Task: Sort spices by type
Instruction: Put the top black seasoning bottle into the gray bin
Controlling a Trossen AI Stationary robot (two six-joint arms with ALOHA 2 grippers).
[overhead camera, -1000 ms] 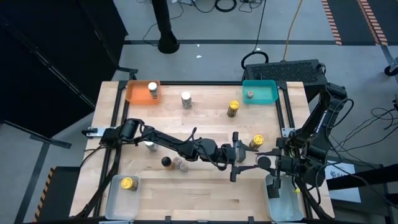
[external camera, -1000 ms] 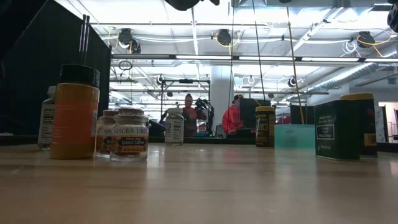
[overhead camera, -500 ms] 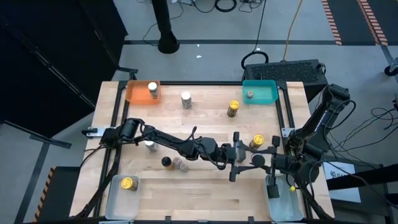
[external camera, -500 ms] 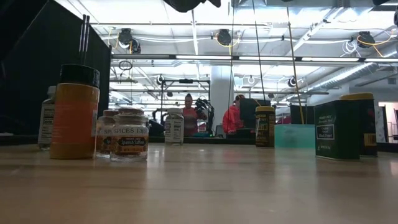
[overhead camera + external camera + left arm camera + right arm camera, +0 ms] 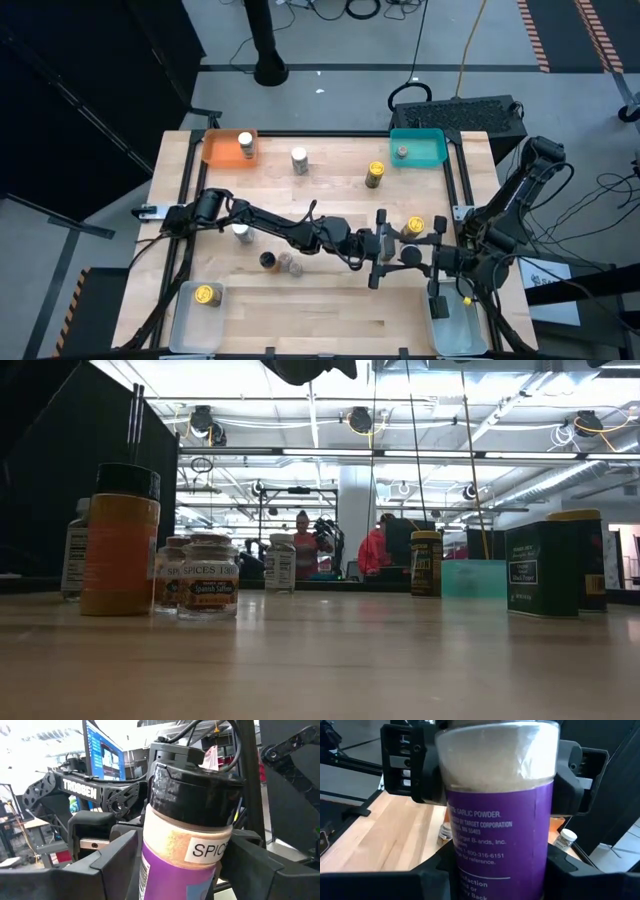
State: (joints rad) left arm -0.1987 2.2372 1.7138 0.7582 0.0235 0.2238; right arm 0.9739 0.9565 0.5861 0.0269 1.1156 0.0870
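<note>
Evidently your right gripper had closed in over the last second, meeting the left gripper near the table's right edge: a handover, I judge. Your left arm lay stretched across the table, your right reached inward. Both grippers' fingers flanked the purple-labelled garlic powder jar, held aloft; your right one gripped it.

Jar between left, right end effectors.
</note>
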